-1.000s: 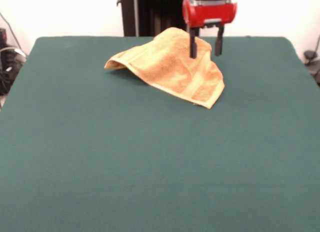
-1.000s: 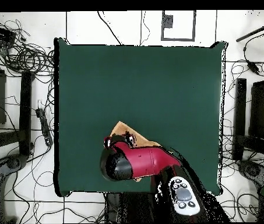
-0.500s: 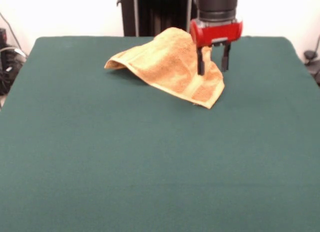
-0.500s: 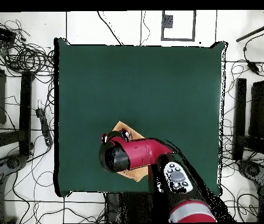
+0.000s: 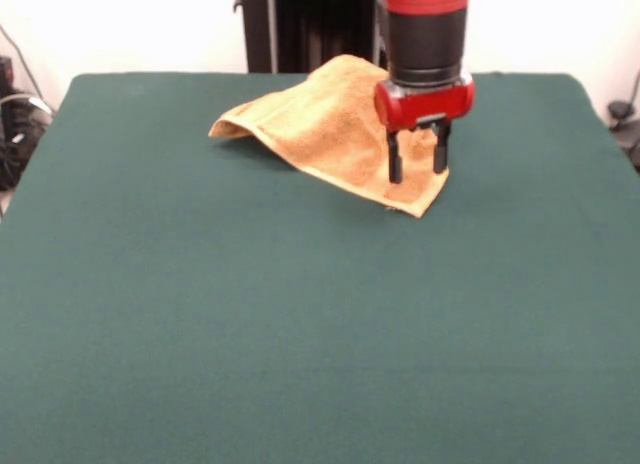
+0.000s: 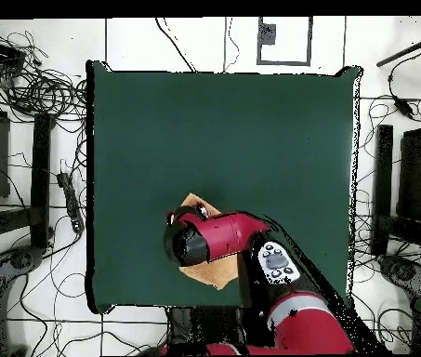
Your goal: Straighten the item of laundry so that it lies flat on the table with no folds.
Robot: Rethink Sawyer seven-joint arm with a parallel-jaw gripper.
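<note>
We see the towel [image 5: 335, 134] lying humped and folded toward the far side of the green table [image 5: 300, 334], one corner pointing at us. Above that corner hangs the gripper [image 5: 416, 164], its two dark fingers [image 5: 395, 159] parted, tips at the cloth, nothing pinched between them.

Towel [image 6: 195, 201] mostly under arm [image 6: 228, 237]

white wall [image 5: 150, 24], tiled floor [image 6: 386, 112], tangled cables [image 6: 42, 88]
</note>
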